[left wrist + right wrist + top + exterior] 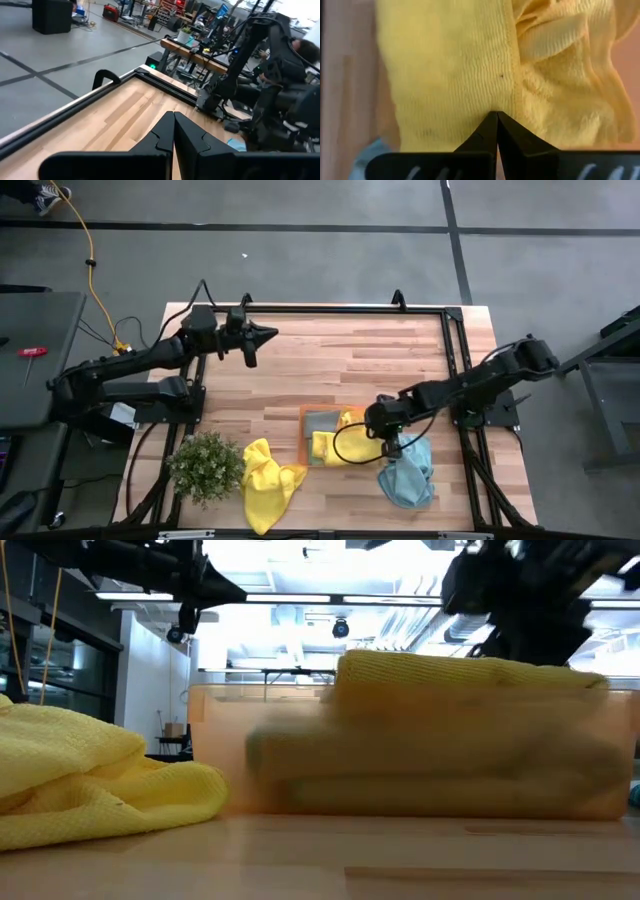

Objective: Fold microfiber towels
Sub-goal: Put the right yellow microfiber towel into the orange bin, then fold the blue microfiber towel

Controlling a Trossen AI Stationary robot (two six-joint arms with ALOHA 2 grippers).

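The orange tray (304,416) is the landmark. A folded yellow towel (330,446) lies in it, next to a grey one (322,423). The right gripper (378,430) is at the tray's edge, right over the yellow towel, fingers pressed shut with nothing between them. A crumpled yellow towel (265,480) lies beside the tray near the plant (205,464), and a blue towel (408,476) lies on the other side. They look soft, light and floppy, so pinching a corner or hem should work best. The left gripper (265,334) waits far from the tray, shut too.
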